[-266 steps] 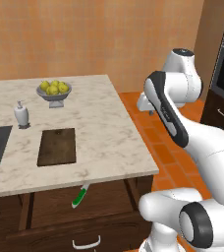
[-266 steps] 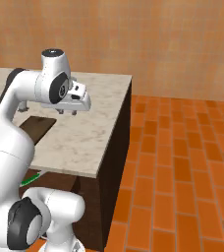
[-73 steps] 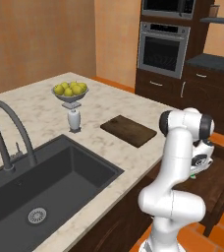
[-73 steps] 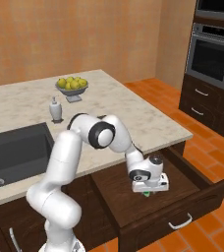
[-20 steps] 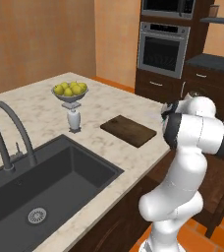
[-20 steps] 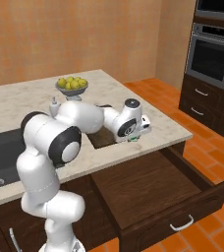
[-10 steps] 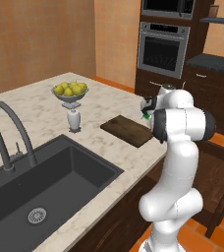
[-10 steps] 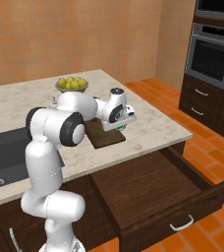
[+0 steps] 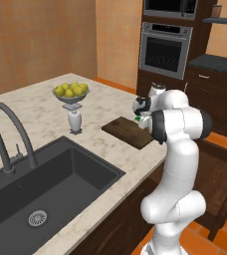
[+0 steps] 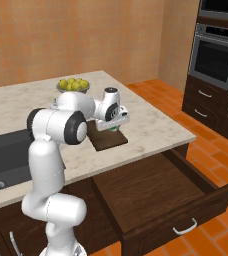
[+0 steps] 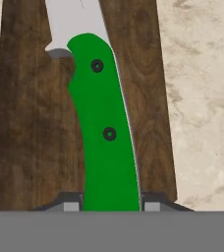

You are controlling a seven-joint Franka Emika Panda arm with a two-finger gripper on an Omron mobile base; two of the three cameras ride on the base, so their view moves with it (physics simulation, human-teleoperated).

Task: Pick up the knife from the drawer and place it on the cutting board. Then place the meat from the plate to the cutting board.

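Observation:
My gripper is shut on the knife, its green handle between the fingertips and its pale blade pointing away. The knife hangs just above the dark wooden cutting board, lengthwise along it. In the left base view the gripper hovers over the board's far end. From the right, the gripper sits over the board near the counter's edge. The drawer stands pulled out below, its white handle in front. The plate and the meat are out of view.
A grey bowl of yellow fruit and a small white dispenser stand behind the board. The black sink with its faucet lies to the left. Ovens and dark cabinets line the far wall.
The arm has swung from the counter's edge beside the drawer inward over the cutting board, carrying the knife with it and lowering it close to the board.

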